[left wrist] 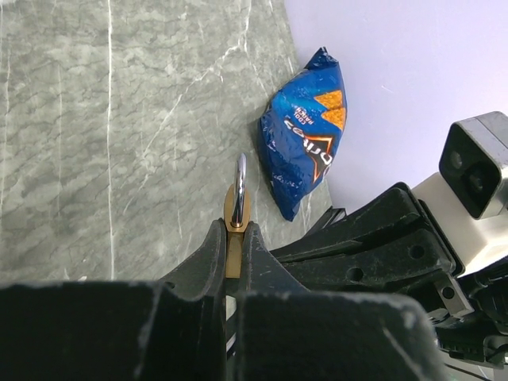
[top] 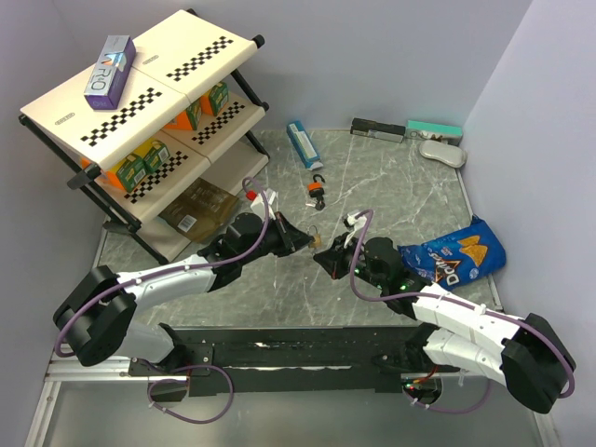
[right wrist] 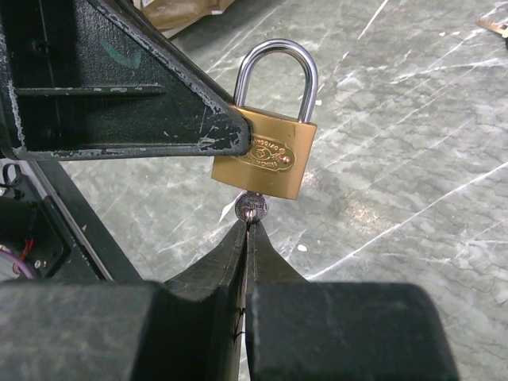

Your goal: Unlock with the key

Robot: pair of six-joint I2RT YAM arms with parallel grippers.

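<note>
My left gripper (left wrist: 235, 230) is shut on the body of a small brass padlock (right wrist: 266, 155) and holds it above the marble table, its steel shackle closed. The left gripper's finger (right wrist: 159, 119) presses the padlock's side. A small silver key (right wrist: 252, 208) sticks out of the padlock's bottom. My right gripper (right wrist: 248, 226) is shut on the key's round head. In the top view the two grippers meet mid-table, left (top: 300, 237) and right (top: 328, 253). An orange-bodied padlock (top: 318, 193) with small dark pieces by it lies farther back.
A blue chips bag (top: 456, 256) lies at the right, also in the left wrist view (left wrist: 305, 131). A checkered shelf rack (top: 140, 112) with juice cartons stands back left. A blue tube (top: 303, 142), a black box (top: 377, 128) and a white case (top: 442, 152) lie along the back.
</note>
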